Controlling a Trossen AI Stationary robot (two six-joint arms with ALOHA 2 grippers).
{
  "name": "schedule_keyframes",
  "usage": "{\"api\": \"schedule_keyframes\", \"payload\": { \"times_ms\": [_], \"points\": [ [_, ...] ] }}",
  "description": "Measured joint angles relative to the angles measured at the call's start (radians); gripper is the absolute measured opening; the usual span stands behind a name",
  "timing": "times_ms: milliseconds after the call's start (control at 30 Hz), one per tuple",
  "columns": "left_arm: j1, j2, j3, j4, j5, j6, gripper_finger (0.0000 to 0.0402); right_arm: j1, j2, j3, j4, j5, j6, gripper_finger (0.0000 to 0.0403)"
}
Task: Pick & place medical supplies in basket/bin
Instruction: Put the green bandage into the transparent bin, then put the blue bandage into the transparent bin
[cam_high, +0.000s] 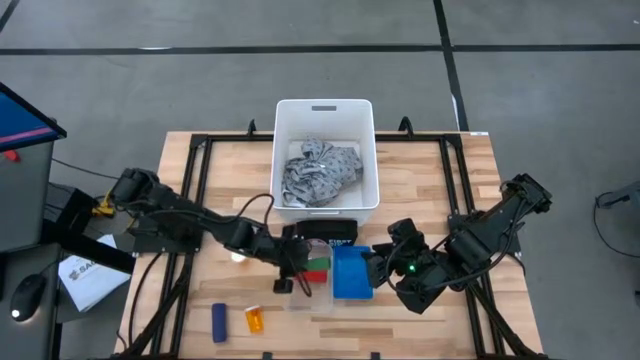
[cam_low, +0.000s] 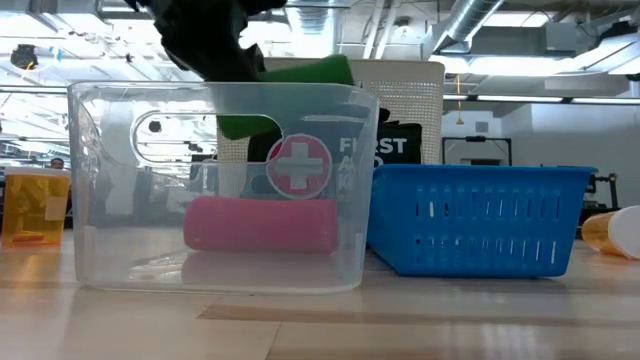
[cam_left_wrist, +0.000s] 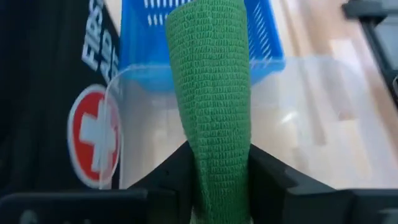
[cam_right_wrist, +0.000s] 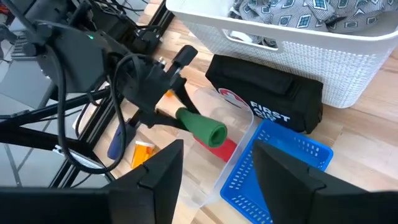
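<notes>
Here the left hand (cam_right_wrist: 186, 118) is clenched on a green cylinder (cam_left_wrist: 214, 106) above the clear bin (cam_low: 215, 270) holding a red cylinder (cam_low: 262, 224); the right hand (cam_high: 385, 262) hovers released beside the blue basket (cam_high: 351, 273).

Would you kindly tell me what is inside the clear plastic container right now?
A red roll lies on the clear container's floor. The left gripper holds a green roll above it. Nothing else shows inside.

The left gripper (cam_high: 300, 268) reaches in toward the table's middle — its fingers (cam_left_wrist: 273, 177) clamped on a green roll (cam_left_wrist: 211, 112). The right gripper (cam_high: 385, 262) waits just right of centre, fingers (cam_right_wrist: 158, 171) apart.
</notes>
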Motion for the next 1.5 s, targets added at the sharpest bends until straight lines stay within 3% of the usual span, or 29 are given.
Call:
{"api": "schedule_keyframes", "payload": {
  "times_ms": [500,733,900,1100,1233,1400,1500],
  "points": [
    [0.021,-0.004,0.000,-0.066,-0.057,0.060,0.0247,0.000,0.000,0.000,0.007,0.002,-0.027,0.0159],
    [0.021,-0.139,-0.001,-0.094,-0.070,0.061,0.0257,-0.002,0.000,0.000,0.021,0.017,-0.050,0.0150],
    [0.003,-0.249,0.000,-0.213,0.045,0.009,0.0248,-0.007,0.000,0.000,0.028,0.040,-0.071,0.0150],
    [-0.085,-0.287,-0.001,-0.563,0.254,-0.346,0.0249,-0.009,0.000,0.000,0.048,0.058,-0.094,0.0150],
    [-0.194,-0.288,-0.002,-0.702,0.387,-0.752,0.0257,-0.014,0.000,0.000,0.075,0.066,-0.103,0.0150],
    [-0.334,-0.293,-0.001,-0.687,0.392,-1.191,0.0261,-0.012,0.000,0.000,0.094,0.103,-0.104,0.0150],
    [-0.409,-0.287,-0.001,-0.695,0.325,-1.430,0.0261,-0.012,0.000,0.000,0.102,0.115,-0.104,0.0150]
  ]
}}
